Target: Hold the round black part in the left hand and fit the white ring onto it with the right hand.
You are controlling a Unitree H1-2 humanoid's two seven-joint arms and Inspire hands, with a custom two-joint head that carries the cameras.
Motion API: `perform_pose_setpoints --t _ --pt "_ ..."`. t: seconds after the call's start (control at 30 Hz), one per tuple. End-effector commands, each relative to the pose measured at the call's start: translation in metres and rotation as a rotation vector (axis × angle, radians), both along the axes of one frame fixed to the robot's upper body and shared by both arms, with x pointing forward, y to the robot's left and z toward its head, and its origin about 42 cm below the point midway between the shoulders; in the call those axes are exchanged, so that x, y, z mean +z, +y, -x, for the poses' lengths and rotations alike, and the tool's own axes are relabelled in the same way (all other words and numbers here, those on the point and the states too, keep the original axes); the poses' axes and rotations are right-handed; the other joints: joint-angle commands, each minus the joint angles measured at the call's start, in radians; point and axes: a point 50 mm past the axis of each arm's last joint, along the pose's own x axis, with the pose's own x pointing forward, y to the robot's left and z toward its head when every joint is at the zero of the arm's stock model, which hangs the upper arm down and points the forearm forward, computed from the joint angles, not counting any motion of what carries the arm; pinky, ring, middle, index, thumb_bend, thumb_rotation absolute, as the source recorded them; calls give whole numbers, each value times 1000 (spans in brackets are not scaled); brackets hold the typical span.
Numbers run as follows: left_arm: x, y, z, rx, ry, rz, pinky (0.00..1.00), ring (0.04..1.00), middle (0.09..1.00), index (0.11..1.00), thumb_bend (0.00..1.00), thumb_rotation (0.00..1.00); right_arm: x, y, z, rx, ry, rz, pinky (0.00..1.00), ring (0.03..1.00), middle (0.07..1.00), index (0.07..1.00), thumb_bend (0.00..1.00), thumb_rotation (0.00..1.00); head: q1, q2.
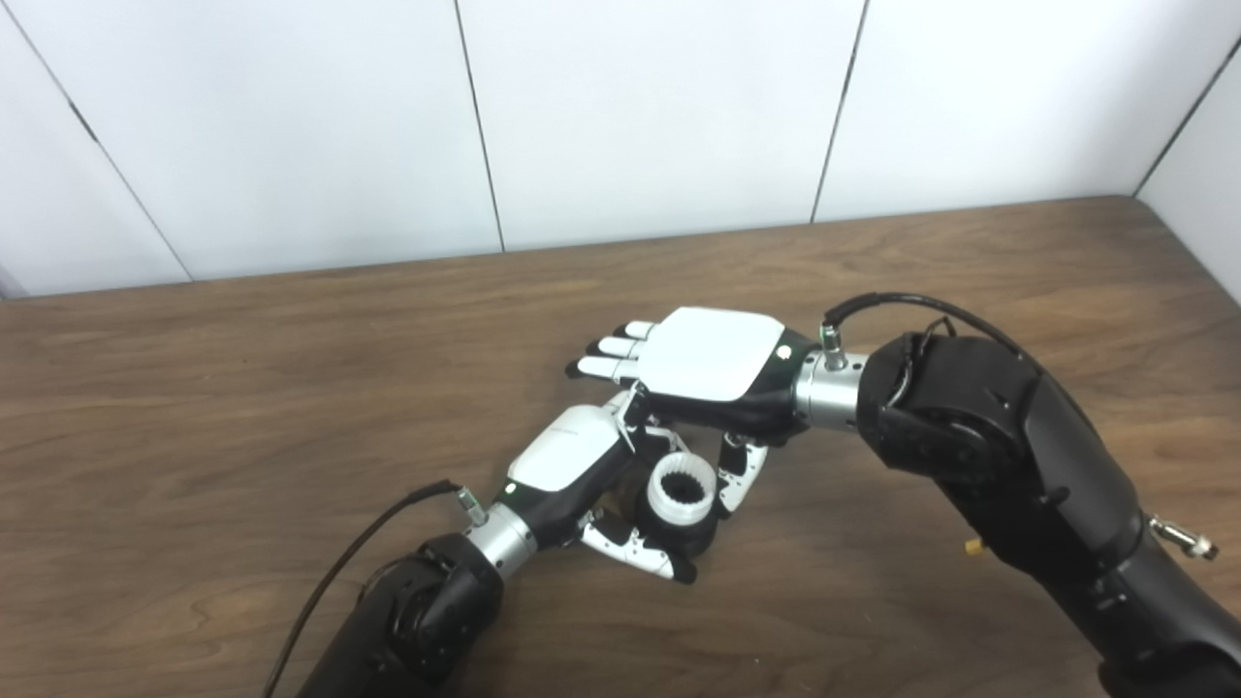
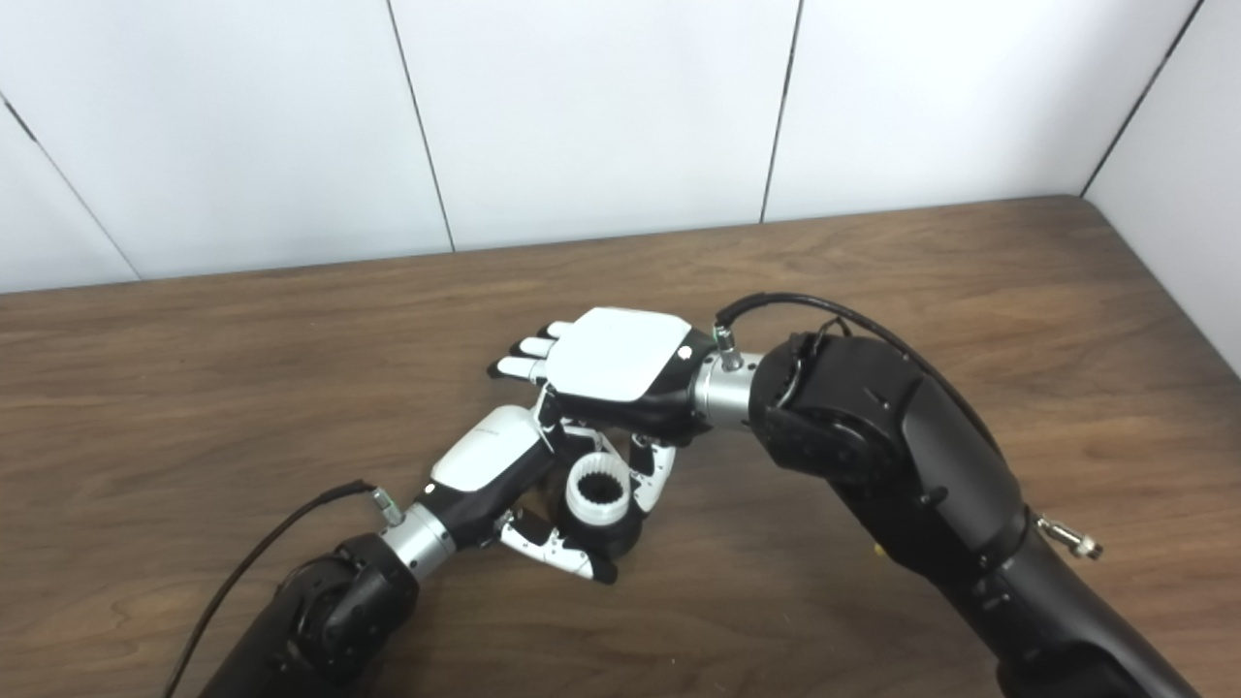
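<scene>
Left hand (image 1: 572, 465) grips round black part (image 1: 693, 538), white ring (image 1: 679, 491) atop — your right hand (image 1: 713, 364), fingers spread just above, could knock the ring askew.

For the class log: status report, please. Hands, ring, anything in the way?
Left hand shut on round black part. White ring seated on top. Right hand open above it. Nothing blocking.

Near the middle of the table (image 1: 242, 388), toward its front edge, the left hand (image 1: 572, 465) wraps around the round black part (image 1: 693, 536). The white ring (image 1: 679, 492) sits on top of that part. The right hand (image 1: 713, 364) lies just behind and above, its thumb (image 1: 739, 475) beside the ring's right.
</scene>
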Motion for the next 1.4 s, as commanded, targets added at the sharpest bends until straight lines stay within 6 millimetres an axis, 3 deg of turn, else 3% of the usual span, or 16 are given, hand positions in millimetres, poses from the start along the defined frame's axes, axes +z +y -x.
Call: perform_pose_setpoints --t 0.0,1.37 --pt "8 -1 -2 -14 -40 1 1000 922 895 476 516 45 16 4 4 8 -59 -21 1000 1000 1000 484 512 134 -1 1" --pt "9 -5 1 -4 -21 36 1000 915 882 476 516 45 -8 -3 4 -21 -79 -10 1000 1000 1000 484 514 134 5 0"
